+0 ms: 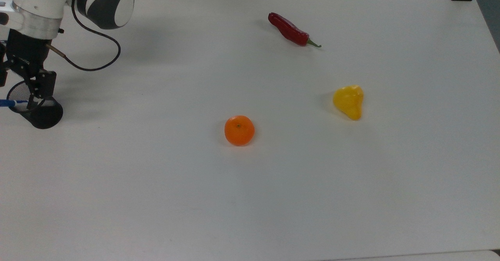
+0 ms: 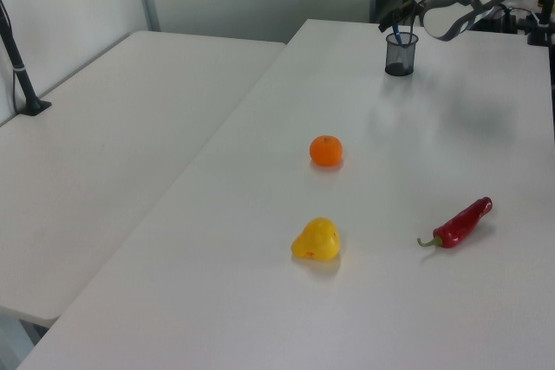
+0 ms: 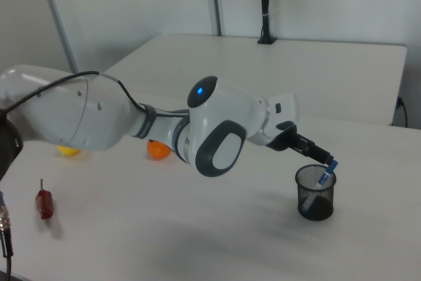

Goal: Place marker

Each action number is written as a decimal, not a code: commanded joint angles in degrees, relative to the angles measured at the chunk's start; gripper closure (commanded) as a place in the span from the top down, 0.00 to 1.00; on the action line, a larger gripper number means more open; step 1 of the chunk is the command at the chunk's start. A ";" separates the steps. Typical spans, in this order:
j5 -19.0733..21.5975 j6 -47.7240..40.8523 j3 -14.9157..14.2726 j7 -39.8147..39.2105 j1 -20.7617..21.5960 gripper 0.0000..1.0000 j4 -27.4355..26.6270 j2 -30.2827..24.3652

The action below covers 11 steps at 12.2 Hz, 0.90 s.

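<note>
The robot's gripper (image 1: 19, 91) hung just above the rim of a black mesh cup (image 1: 37, 110) near the top view's left edge, its fingers parted and gripping nothing. The marker (image 3: 325, 171) stood tilted inside the cup, its blue cap leaning against the rim and poking out over it, seen in the top view as a blue tip (image 1: 6, 103) jutting toward the top view's left. In the right view the gripper (image 3: 322, 157) sat right beside the marker's cap; whether they touched could not be told. On the white table (image 1: 273, 183), well apart from the cup, lay an orange (image 1: 239, 130), a yellow pepper (image 1: 349, 101) and a red chili (image 1: 291, 30)
</note>
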 commanded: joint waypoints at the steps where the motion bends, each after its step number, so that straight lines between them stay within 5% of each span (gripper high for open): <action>1: 0.01 -14.56 0.31 -0.27 0.36 1.00 -2.37 -10.42; 8: 0.89 -41.90 1.98 0.44 3.53 1.00 -2.02 -24.40; 11: 0.98 -53.14 6.10 1.48 3.00 1.00 2.10 -27.40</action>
